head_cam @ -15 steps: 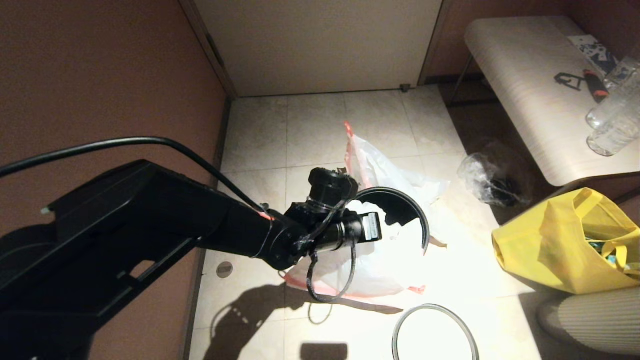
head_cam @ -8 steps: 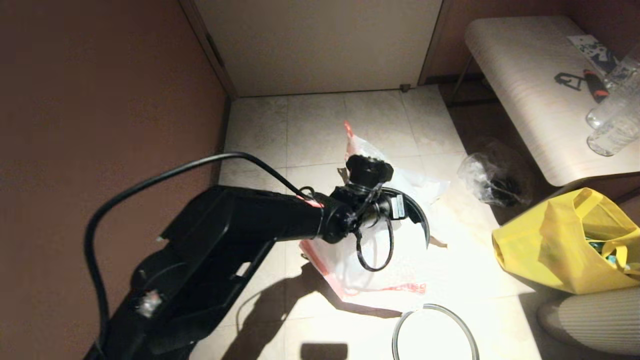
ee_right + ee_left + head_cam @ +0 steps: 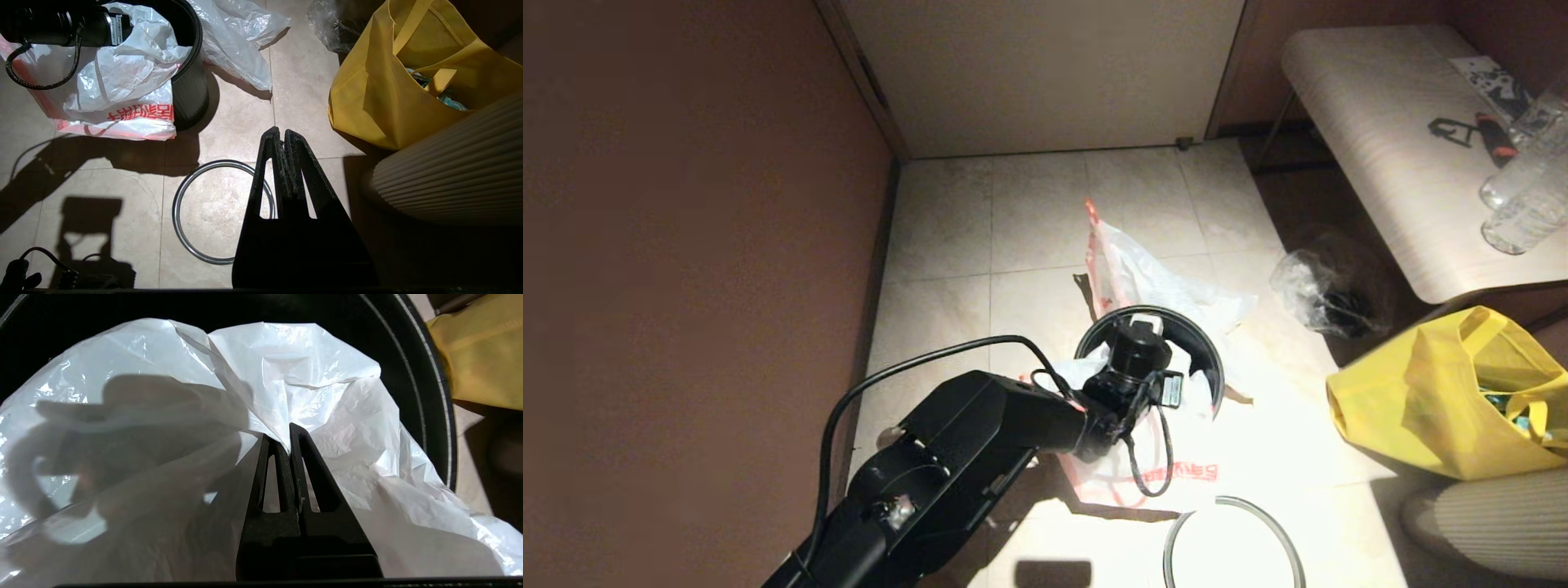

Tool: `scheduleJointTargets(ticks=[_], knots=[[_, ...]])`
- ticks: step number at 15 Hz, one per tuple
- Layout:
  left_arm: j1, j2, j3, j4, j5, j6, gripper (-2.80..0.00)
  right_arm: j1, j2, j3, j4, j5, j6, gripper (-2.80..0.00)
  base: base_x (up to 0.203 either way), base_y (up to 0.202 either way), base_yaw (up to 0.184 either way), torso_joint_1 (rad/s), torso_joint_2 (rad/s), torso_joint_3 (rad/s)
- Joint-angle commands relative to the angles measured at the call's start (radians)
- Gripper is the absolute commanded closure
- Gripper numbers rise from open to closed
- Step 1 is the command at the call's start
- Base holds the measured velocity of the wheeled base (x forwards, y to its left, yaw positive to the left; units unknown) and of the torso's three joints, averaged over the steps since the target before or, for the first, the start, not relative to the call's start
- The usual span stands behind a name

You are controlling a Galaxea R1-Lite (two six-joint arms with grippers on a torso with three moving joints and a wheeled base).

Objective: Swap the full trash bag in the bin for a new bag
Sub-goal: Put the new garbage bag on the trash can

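The black bin (image 3: pixel 1215 371) stands on the tiled floor, and my left arm reaches down into its mouth. My left gripper (image 3: pixel 288 435) is shut on a fold of the new bag (image 3: pixel 335 388), whose milky white plastic fills the bin's opening. The rest of the new bag (image 3: pixel 1176 478) hangs over the bin's near side, red characters showing. The full trash bag (image 3: pixel 1131 273), see-through with an orange-pink handle, lies on the floor behind the bin. The grey hoop (image 3: pixel 1176 539) lies flat in front of the bin. My right gripper (image 3: pixel 282 132) hangs shut and empty above the hoop (image 3: pixel 179 212).
A yellow tote bag (image 3: pixel 1437 400) stands right of the bin, a clear bag with dark contents (image 3: pixel 1327 294) behind it. A pale bench (image 3: pixel 1388 139) carries bottles at the far right. A ribbed white object (image 3: pixel 449 171) is by my right gripper. A brown wall runs along the left.
My left arm has swung away from the head camera and down, carrying the new bag into the bin's mouth. The bag's lower part has shifted right against the bin.
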Motion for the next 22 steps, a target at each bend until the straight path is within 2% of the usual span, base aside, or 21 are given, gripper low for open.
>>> scheduleJointTargets(ticks=[1,3,5,8,11,12,15,17,19,20,22], knots=[[-0.012,-0.002,0.000,-0.005,0.023,0.000,0.00,0.000,-0.001,0.000,0.000,0.001,0.000,0.00,0.000,0.000,0.000,0.000,0.00,0.000],[-0.035,-0.020,0.000,-0.014,0.056,0.003,0.00,0.000,-0.001,0.000,0.000,0.001,0.000,0.00,0.000,0.000,0.000,0.000,0.00,0.000],[-0.055,-0.034,0.000,-0.019,0.101,0.073,0.00,0.000,-0.001,0.000,0.000,0.001,0.000,0.00,0.000,0.000,0.000,0.000,0.00,0.000],[-0.077,-0.085,0.014,-0.017,0.161,0.084,0.00,0.000,-0.001,0.000,0.000,0.001,0.000,0.00,0.000,0.000,0.000,0.000,0.00,0.000],[-0.077,-0.107,0.014,-0.011,0.159,0.091,0.00,0.000,-0.001,0.000,0.000,0.001,-0.001,0.00,0.000,0.000,0.000,0.000,0.00,0.000],[-0.078,-0.106,0.014,-0.010,0.157,0.091,-2.80,0.000,-0.001,0.000,-0.001,0.000,0.000,0.00,0.000,0.000,0.000,0.000,0.00,0.000],[-0.072,-0.131,0.019,-0.012,0.167,0.082,-2.80,0.000,-0.001,0.000,0.000,0.001,0.000,0.00,0.000,0.000,0.000,0.000,0.00,0.000],[-0.070,-0.207,0.068,0.008,0.175,0.047,-2.80,-0.001,-0.001,0.000,0.000,0.000,-0.001,0.00,0.000,0.000,0.000,0.000,0.00,0.000],[-0.072,-0.336,0.192,0.073,0.170,-0.005,-2.80,0.000,-0.001,0.000,0.000,0.000,-0.001,0.00,0.000,0.000,0.000,0.000,0.00,0.000],[-0.073,-0.406,0.293,0.113,0.152,-0.039,-2.80,0.000,-0.001,0.000,0.000,0.001,0.000,0.00,0.000,0.000,0.000,0.000,0.00,0.000],[-0.063,-0.529,0.503,0.155,0.083,-0.107,-2.80,-0.001,-0.001,0.000,0.000,0.000,-0.001,0.00,0.000,0.000,0.000,0.000,0.00,0.000]])
